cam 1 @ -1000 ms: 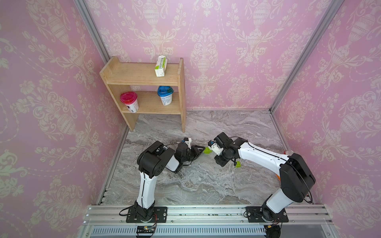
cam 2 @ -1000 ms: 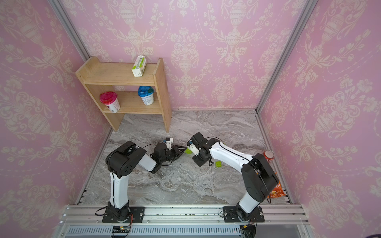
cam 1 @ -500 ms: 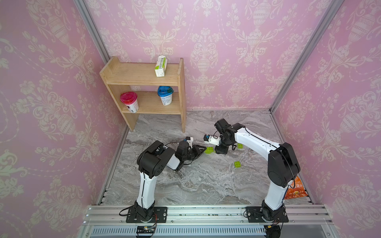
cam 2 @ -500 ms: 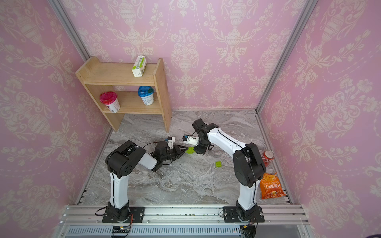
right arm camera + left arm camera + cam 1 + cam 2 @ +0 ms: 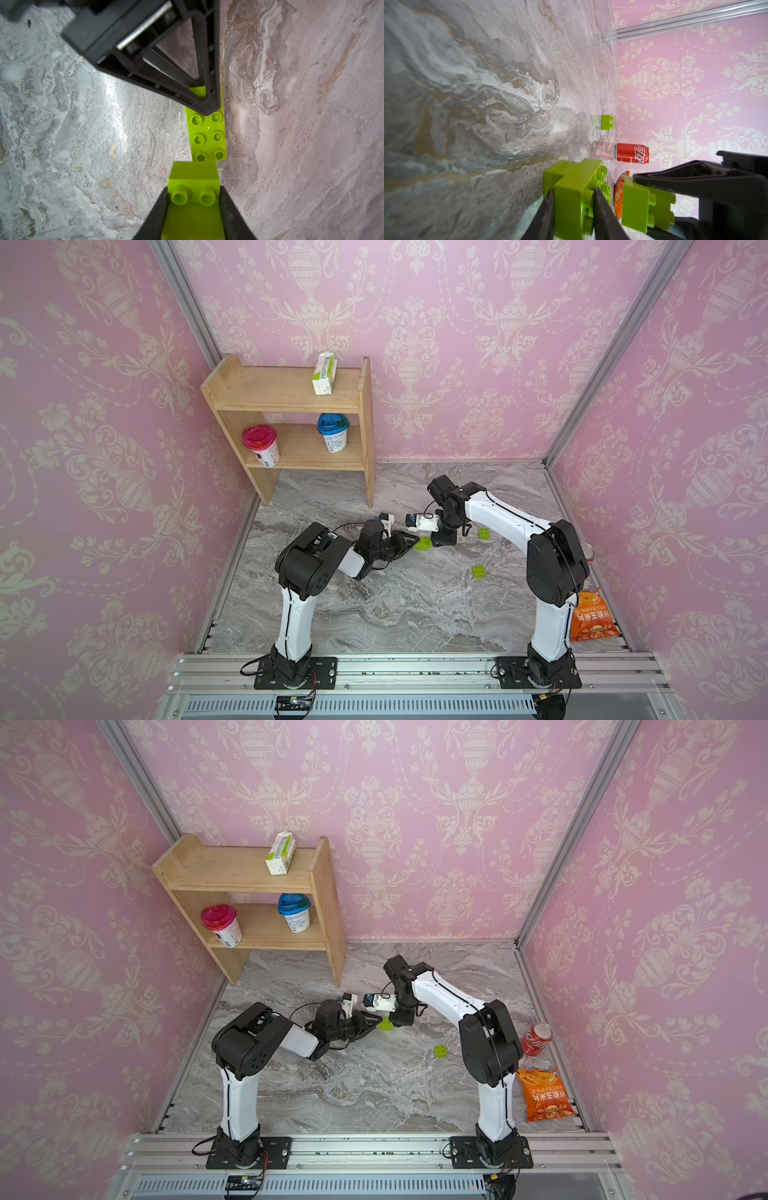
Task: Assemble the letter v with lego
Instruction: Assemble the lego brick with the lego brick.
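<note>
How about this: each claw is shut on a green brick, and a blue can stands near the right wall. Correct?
No. The can is red, not blue; a top view shows it. The rest holds: the left claw is shut on one green brick, the right claw on a square brick.

Top views: high, front, downward; whole table (image 5: 415, 614), near-identical.
Left wrist: close, low, facing right wall (image 5: 695, 83).
Right wrist: close, facing down; shares lego (image 5: 208, 135) with left.
</note>
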Robot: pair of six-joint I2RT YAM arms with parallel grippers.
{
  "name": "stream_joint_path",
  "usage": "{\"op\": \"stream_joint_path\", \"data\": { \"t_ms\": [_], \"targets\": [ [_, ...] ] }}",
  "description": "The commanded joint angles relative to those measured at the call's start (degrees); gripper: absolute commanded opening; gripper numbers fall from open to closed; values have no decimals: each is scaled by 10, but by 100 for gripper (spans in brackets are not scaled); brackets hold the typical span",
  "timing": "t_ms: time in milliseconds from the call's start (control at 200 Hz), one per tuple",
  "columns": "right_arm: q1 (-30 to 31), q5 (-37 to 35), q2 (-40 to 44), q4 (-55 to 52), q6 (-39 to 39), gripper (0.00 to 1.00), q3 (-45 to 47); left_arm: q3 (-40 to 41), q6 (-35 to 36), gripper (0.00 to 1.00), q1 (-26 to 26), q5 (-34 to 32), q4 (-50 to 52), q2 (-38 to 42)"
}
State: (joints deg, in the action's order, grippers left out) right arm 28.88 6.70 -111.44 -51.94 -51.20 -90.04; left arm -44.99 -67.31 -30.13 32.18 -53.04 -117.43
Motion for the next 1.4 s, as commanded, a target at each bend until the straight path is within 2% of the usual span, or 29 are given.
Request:
{"op": "stream_joint_path", "data": {
  "t_ms": [0, 726, 1391],
  "targets": [
    [-6, 10, -10, -8, -24, 0, -14, -5, 22, 30, 2, 17, 46, 4],
    [-8, -27, -52, -25, -25, 0, -38, -8, 27, 29, 5, 12, 61, -4],
    [-14, -2, -74, -54, -69, 0, -53, -17, 47, 25, 14, 30, 71, -25]
  ]
}}
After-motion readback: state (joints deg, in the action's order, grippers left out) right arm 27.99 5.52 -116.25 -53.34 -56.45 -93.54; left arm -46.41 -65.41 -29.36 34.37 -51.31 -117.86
